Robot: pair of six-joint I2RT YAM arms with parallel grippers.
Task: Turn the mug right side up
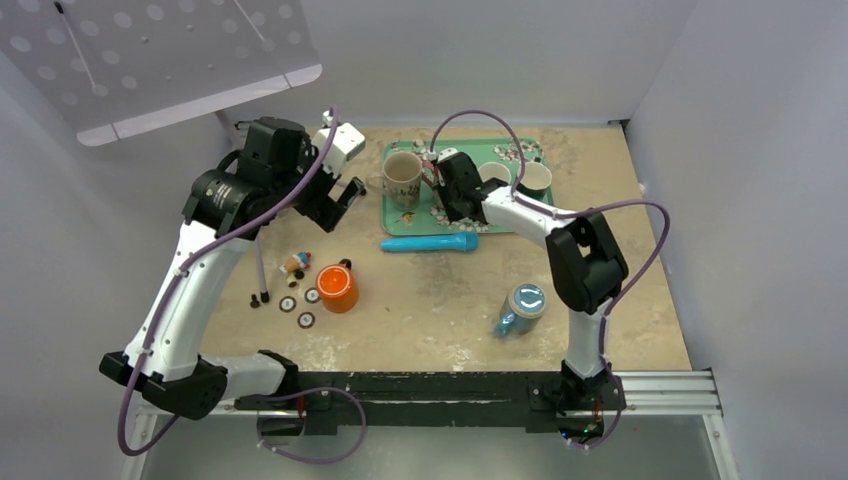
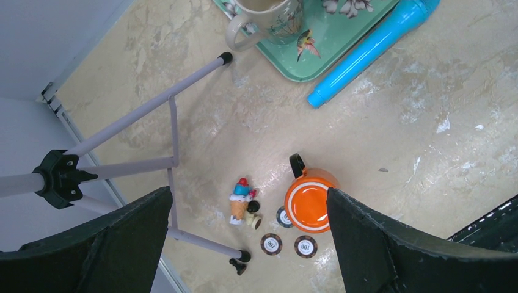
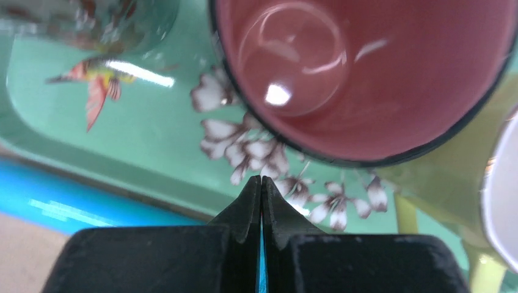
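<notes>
the right gripper [image 3: 261, 180] is shut on nothing, just beside the pink mug [image 3: 366, 73] on the green tray [image 1: 412, 218]. that mug seems mouth up, but the view is blurry. the orange mug [image 1: 337, 288], off the tray's left front, looks bottom up, so it may be left to turn. the left gripper [image 2: 249, 201] is wide open.

Shows a glossy orange ceramic mug [image 1: 337, 290] with a small black loop handle [image 1: 346, 263]. Stands upside down, mouth flat against the beige marbled table [image 1: 440, 300] and hidden from sight. Presents its upturned base [image 2: 307, 206] to the left wrist view: a flat orange disc circled by a thin white ring. Sits upright on its rim, not tilted, with walls widening slightly toward the bottom. Rests on the left half of the table, nearer the arm bases than the far wall. Points its handle toward the far side. Lies free, touched by nothing from above.
</notes>
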